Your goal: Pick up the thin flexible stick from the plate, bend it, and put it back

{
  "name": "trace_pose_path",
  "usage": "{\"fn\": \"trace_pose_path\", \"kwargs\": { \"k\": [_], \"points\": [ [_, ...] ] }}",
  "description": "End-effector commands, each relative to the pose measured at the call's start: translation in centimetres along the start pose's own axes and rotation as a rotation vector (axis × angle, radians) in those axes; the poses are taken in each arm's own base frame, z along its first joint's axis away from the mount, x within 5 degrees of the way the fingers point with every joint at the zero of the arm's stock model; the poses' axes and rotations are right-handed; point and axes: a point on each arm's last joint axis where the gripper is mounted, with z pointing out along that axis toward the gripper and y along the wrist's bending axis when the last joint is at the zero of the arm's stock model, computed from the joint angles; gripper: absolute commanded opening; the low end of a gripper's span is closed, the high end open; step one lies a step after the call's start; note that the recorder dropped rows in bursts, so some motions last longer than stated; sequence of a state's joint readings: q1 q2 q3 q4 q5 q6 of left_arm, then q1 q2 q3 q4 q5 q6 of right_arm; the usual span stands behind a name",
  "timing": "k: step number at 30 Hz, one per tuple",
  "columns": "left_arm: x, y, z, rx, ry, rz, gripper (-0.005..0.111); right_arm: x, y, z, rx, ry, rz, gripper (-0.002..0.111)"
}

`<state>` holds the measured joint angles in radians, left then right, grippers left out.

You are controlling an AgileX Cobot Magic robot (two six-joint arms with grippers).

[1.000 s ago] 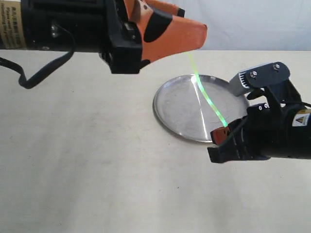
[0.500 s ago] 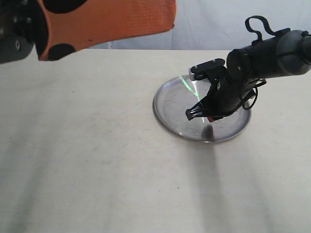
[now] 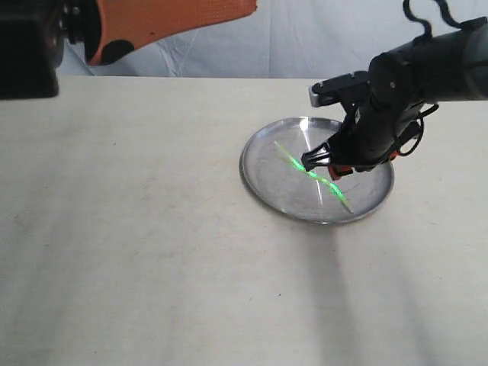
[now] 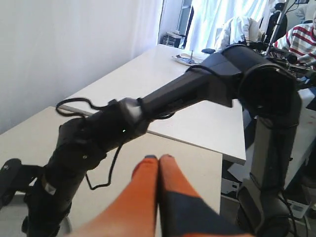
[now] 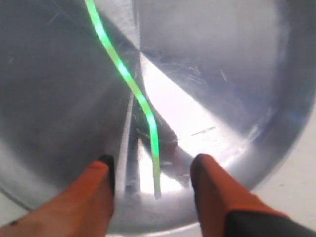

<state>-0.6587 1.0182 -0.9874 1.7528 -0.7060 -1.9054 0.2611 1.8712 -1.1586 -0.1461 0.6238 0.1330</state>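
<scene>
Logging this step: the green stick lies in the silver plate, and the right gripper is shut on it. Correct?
Not quite. The thin flexible stick does lie in the plate, but the right gripper is open: the right wrist view shows its fingers spread either side of the stick's end, not gripping it.

Stick [image 5: 122, 70] — one end off-frame
</scene>
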Motion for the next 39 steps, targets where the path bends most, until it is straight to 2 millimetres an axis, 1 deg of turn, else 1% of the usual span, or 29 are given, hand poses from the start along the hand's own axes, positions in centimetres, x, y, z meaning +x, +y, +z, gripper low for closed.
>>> {"fn": "trace_pose_path", "kwargs": {
  "k": [1,4,7,9,13,16,18,21,23,25,28,29,31,32,33,34,35,36,37,38,39],
  "points": [
    [-0.1,0.2,-0.1,-0.029,-0.018,0.000,0.000,0.3,-0.7,-5.8,0.002,-0.125,0.019,0.020],
    [-0.2,0.3,-0.1,-0.048,-0.024,0.000,0.000,1.2,-1.1,-10.0,0.000,-0.230,0.028,-0.001],
    [-0.3,0.6,-0.1,-0.075,-0.033,0.000,0.000,2.8,-1.4,-13.2,0.000,-0.307,0.035,0.000],
    [-0.3,0.8,-0.1,-0.096,-0.040,0.001,0.000,4.1,-1.5,-15.0,0.002,-0.333,0.040,0.000],
    [-0.3,0.8,-0.1,-0.096,-0.040,0.001,0.000,7.3,-1.6,-17.9,-0.019,-0.366,0.066,0.000],
    [-0.3,0.8,-0.1,-0.096,-0.040,0.001,0.000,9.6,-1.7,-19.3,-0.033,-0.384,0.082,0.000],
    [-0.3,0.8,-0.1,-0.096,-0.040,0.001,0.000,11.2,-1.8,-20.0,-0.031,-0.337,0.088,0.000],
    [-0.3,0.8,-0.1,-0.096,-0.040,0.001,0.000,12.9,-1.9,-20.9,-0.023,-0.277,0.092,0.000],
    [-0.3,0.8,-0.1,-0.096,-0.040,0.001,0.000,13.6,-2.0,-21.6,-0.022,-0.282,0.095,0.000],
    [-0.3,0.8,-0.1,-0.096,-0.040,0.001,0.000,14.0,-2.1,-22.1,-0.023,-0.304,0.097,0.000],
    [-0.3,0.8,-0.1,-0.096,-0.040,0.001,0.000,14.0,-2.1,-22.2,-0.023,-0.313,0.097,0.000],
    [-0.3,0.8,-0.1,-0.096,-0.040,0.001,0.000,14.3,-2.0,-22.6,-0.032,-0.332,0.107,0.000],
    [-0.3,0.8,-0.1,-0.096,-0.040,0.001,0.000,15.2,-2.0,-24.2,-0.066,-0.447,0.131,0.000],
    [-0.3,0.8,-0.1,-0.096,-0.040,0.001,0.000,16.1,-2.1,-25.0,-0.075,-0.594,0.142,0.000],
    [-0.3,0.8,-0.1,-0.096,-0.040,0.001,0.000,16.7,-2.1,-25.2,-0.083,-0.694,0.151,0.000],
    [-0.3,0.8,-0.1,-0.096,-0.040,0.001,0.000,18.1,-2.3,-24.8,-0.089,-0.851,0.181,0.000],
    [-0.3,0.8,-0.1,-0.096,-0.040,0.001,0.000,19.1,-2.4,-24.2,-0.091,-0.918,0.206,0.000],
    [-0.3,0.8,-0.1,-0.096,-0.040,0.001,0.000,20.9,-2.5,-22.7,-0.086,-1.031,0.256,0.000],
    [-0.3,0.8,-0.1,-0.096,-0.040,0.001,0.000,21.9,-2.5,-21.6,-0.083,-1.081,0.283,0.000],
    [-0.3,0.8,-0.1,-0.096,-0.040,0.001,0.000,23.7,-2.4,-19.5,-0.076,-1.152,0.325,0.000],
    [-0.3,0.8,-0.1,-0.096,-0.040,0.001,0.000,24.4,-2.4,-18.6,-0.075,-1.186,0.344,0.000]
  ]
}}
